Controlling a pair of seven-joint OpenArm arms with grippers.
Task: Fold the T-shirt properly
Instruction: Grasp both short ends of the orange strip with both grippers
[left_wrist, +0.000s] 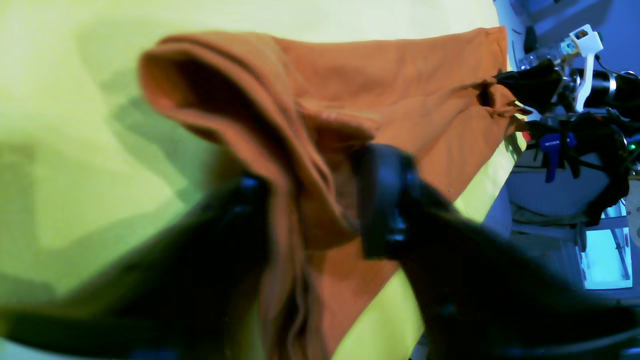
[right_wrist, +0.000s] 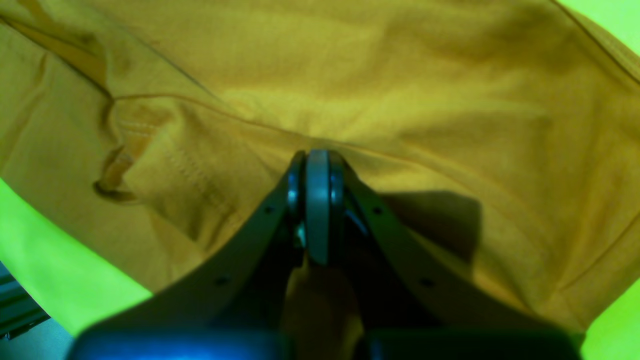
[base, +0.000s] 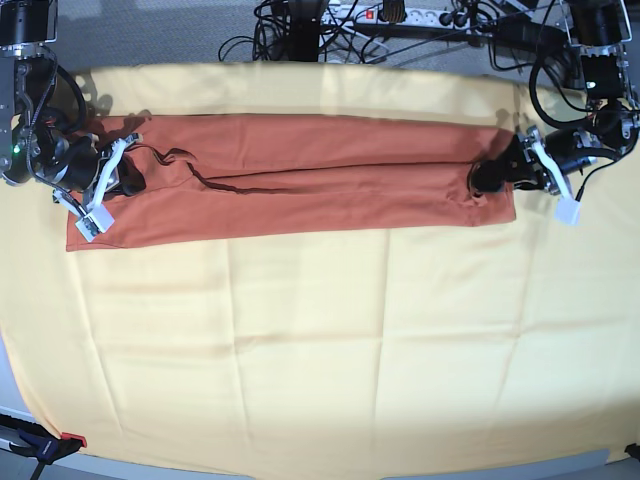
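Note:
The rust-orange T-shirt (base: 300, 170) lies as a long strip across the far part of the pale yellow cloth (base: 320, 350). My left gripper (base: 482, 180) is at the strip's right end. In the left wrist view its jaws (left_wrist: 315, 205) close on a raised, bunched fold of the T-shirt (left_wrist: 400, 80). My right gripper (base: 128, 182) is at the strip's left end. In the right wrist view it (right_wrist: 317, 156) is shut, pinching a crease of the T-shirt (right_wrist: 350, 75), which looks ochre there. The right gripper also shows in the left wrist view (left_wrist: 495, 89), holding the far end.
Cables and a power strip (base: 400, 15) run along the table's back edge. A clamp (base: 40, 445) sits at the front left corner. Both arm bases stand at the back corners. The yellow cloth (left_wrist: 60, 150) spreads wide in front of the shirt.

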